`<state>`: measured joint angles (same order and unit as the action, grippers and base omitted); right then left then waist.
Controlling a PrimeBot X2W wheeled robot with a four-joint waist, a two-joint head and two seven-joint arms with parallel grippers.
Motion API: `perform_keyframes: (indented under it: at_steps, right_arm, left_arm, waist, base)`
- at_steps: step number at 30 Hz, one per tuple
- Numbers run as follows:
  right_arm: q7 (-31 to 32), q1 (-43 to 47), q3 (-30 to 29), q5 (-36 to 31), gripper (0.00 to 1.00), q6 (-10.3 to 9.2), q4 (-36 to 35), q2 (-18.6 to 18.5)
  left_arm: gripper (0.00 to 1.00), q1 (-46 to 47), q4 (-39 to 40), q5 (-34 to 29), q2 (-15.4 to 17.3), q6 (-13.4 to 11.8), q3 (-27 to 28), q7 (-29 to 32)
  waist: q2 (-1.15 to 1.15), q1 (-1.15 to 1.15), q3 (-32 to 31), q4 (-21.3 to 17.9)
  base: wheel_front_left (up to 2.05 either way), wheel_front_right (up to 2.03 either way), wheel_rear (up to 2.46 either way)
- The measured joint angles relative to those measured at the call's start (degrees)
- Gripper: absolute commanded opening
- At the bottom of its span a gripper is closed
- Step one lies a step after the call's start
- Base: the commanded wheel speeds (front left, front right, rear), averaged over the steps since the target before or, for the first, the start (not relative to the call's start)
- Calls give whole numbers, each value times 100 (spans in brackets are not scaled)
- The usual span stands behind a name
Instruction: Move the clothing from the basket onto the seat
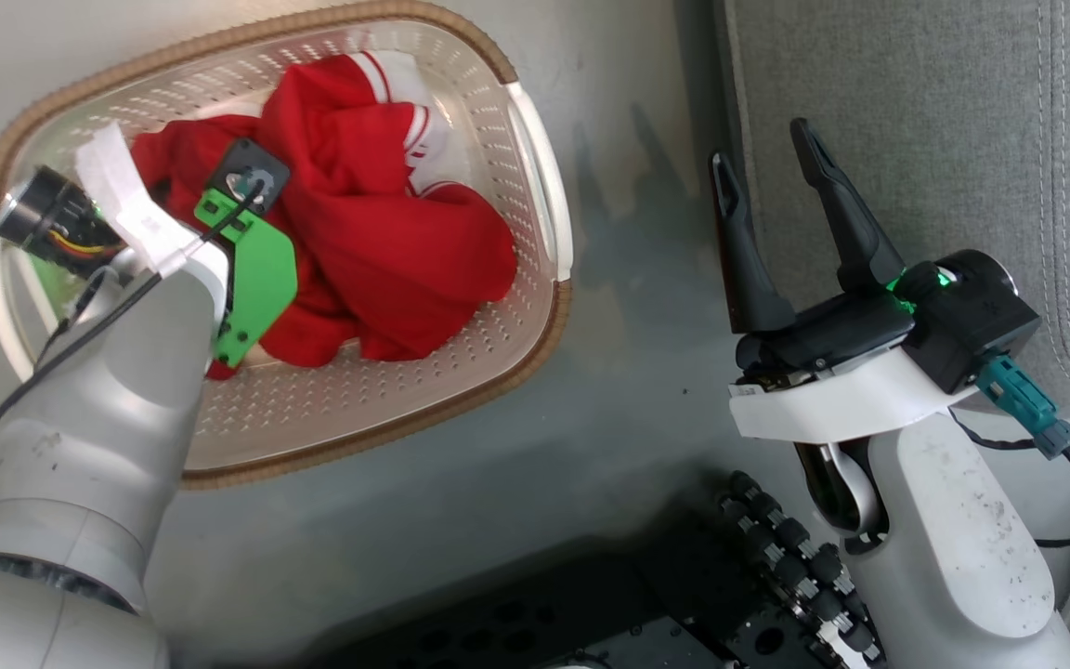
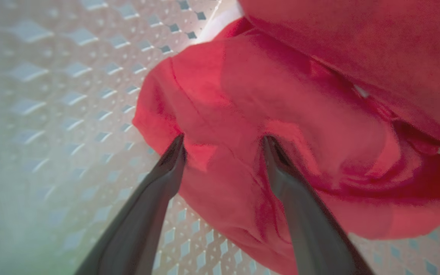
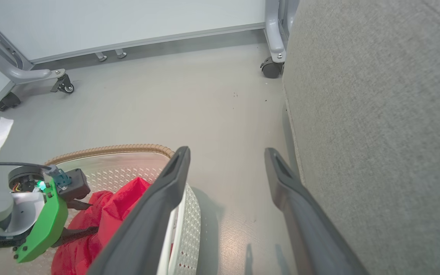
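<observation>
Clothing [image 1: 386, 232] heaped in basket [image 1: 498, 121] (left pincer [image 2: 224, 139] spread over it).

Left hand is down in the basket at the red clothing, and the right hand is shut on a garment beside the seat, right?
No: the head view shows the right hand open and empty beside the seat. The left hand is in the basket at the red clothing.

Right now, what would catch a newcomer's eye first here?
The bright red clothing heaped in the white basket at the left. The left gripper is down in it, open fingers straddling a fold; the right gripper hangs open beside the grey seat.
</observation>
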<state>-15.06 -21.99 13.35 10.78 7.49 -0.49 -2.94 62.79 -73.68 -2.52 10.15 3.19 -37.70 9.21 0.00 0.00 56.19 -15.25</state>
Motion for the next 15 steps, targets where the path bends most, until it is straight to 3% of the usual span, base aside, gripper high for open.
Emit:
perform_keyframes:
  at_steps: [6, 15]
  right_arm:
    - [0, -85, 104, 67, 100, 0, -2, 3]
    - [0, -85, 158, 181, 100, 0, -22, 2]
  left_arm:
    - [100, -10, -22, 81, 22, 188, -113, 192]
    - [100, 110, -21, -137, 113, 227, -454, 706]
  waist:
    - [0, 0, 196, -181]
    - [0, 0, 364, -351]
  base:
    - [0, 0, 0]
    - [0, 0, 0]
